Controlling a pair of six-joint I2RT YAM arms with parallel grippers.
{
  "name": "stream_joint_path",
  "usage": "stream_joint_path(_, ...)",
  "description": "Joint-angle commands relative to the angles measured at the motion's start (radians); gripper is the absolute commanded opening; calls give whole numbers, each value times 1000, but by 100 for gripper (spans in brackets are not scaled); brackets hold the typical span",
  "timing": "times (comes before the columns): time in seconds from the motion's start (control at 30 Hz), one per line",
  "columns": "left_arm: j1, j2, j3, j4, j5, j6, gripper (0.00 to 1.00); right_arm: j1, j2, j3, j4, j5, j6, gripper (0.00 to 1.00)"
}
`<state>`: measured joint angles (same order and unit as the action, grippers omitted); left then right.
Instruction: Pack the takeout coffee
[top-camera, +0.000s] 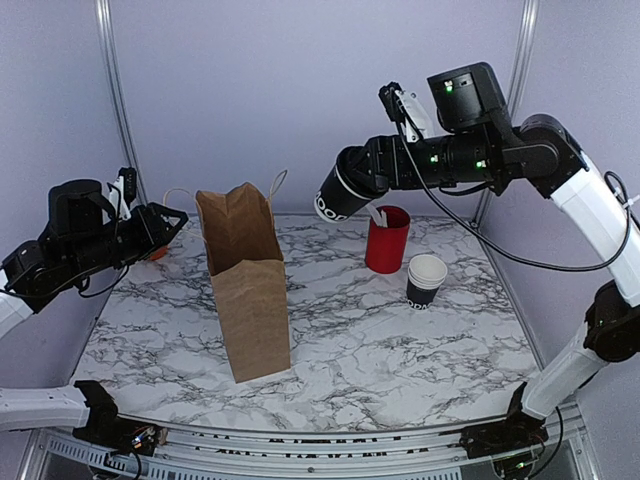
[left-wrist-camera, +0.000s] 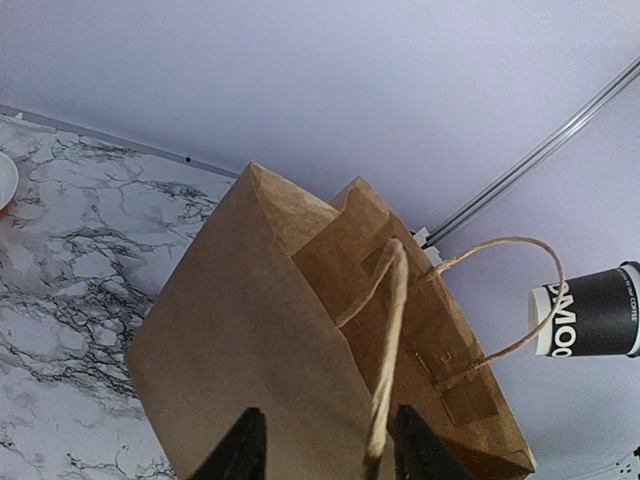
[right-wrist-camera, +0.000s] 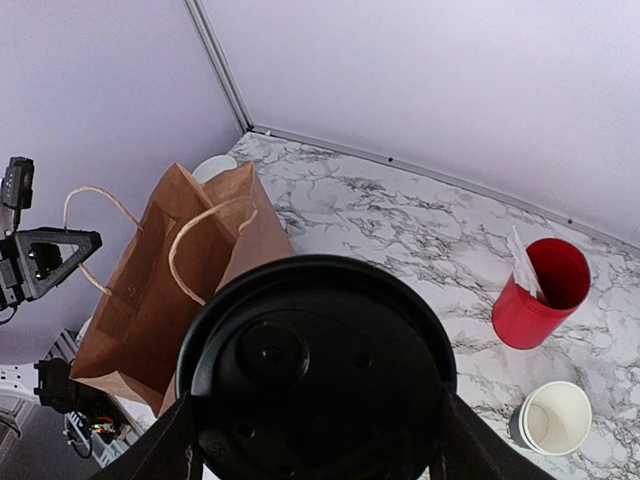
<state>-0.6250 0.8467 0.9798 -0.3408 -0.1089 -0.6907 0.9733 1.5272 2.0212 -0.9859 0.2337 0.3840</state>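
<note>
Top view: right gripper is clamped on the takeout coffee, the cup tipped sideways in the air, right of the mouth of the standing brown paper bag on the marble desk. Left gripper sits at the bag's twine handle. Left wrist: jaws apart, twine running between them, not pinched. The cup's white lettering is partly cut off, something like "MOO"; the small print is unreadable. Right wrist: the black lid fills the lower middle of the frame, with fingers flanking the wall. Judgement: light, thin paper, crushable, and the lid may pop. Hold the wall below the rim, gently.
</note>
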Motion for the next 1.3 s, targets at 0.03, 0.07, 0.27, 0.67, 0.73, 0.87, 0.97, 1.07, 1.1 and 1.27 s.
stream_joint_path(0.03, 5, 31, 51, 19, 70, 17, 27, 37, -1, 66, 2, 1, -14, 60)
stream_joint_path(0.07, 5, 40, 57, 22, 81, 18, 22, 44, -7, 64, 11, -4, -14, 60)
stream_joint_path(0.27, 4, 83, 79, 37, 141, 15, 0, 79, -29, 41, 55, -32, -9, 60)
stream_joint_path(0.67, -29, 100, 80, 68, 169, -34, 0, 143, 16, 55, 144, -111, -13, 60)
stream_joint_path(0.73, -45, 98, 82, 70, 151, -46, 0, 159, 40, 79, 152, -122, -16, 60)
stream_joint_path(0.87, -115, 86, 88, 72, 93, -67, 0, 191, 103, 134, 164, -144, -21, 60)
stream_joint_path(0.97, -146, 72, 84, 71, 45, -90, 0, 203, 149, 165, 162, -152, -18, 60)
stream_joint_path(1.07, -167, 54, 78, 70, -1, -122, 0, 203, 186, 184, 155, -139, -9, 60)
stream_joint_path(1.1, -175, 46, 75, 71, -19, -129, 0, 204, 198, 191, 148, -128, -6, 60)
stream_joint_path(1.27, -184, 5, 69, 71, -46, -158, 0, 205, 256, 230, 107, -92, 5, 60)
